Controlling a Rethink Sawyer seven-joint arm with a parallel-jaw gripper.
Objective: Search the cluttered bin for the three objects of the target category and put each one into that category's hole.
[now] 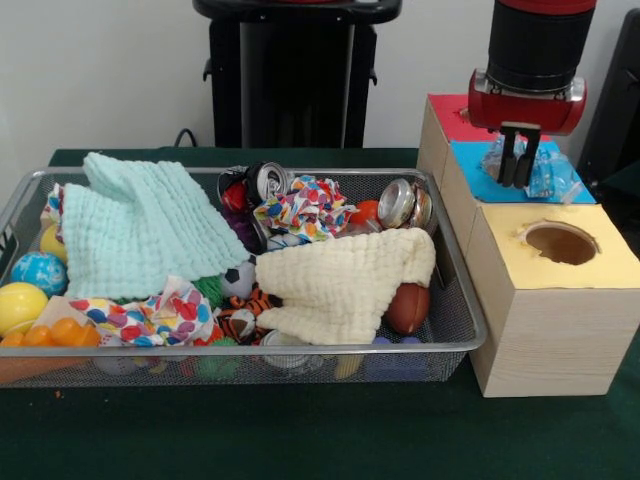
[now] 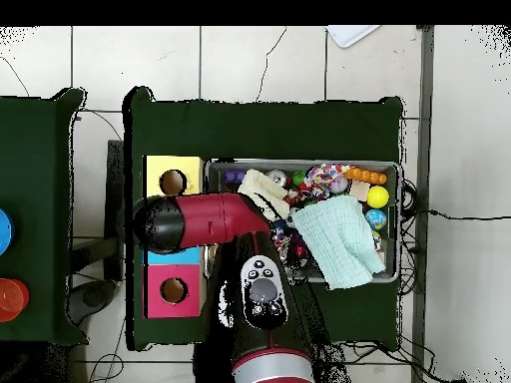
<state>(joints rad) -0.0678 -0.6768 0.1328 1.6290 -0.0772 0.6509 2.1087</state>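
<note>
My gripper (image 1: 518,178) hangs over the blue-surround hole's box (image 1: 480,178) at the right of the front view. It is shut on a crushed clear bottle with a blue label (image 1: 550,172), which rests low over the blue paper and hides the hole. The wire mesh bin (image 1: 478,338) stands left of the boxes, full of clutter. No other crushed bottle shows in it. In the overhead view the arm (image 2: 200,221) covers the gripper, and only a strip of the blue surround (image 2: 175,257) shows.
The yellow-surround hole (image 1: 560,242) is nearest the camera and the red-surround box (image 1: 452,115) is farthest. In the bin lie a mint cloth (image 1: 140,225), a cream cloth (image 1: 345,280), dented cans (image 1: 405,203), patterned cloths and several balls.
</note>
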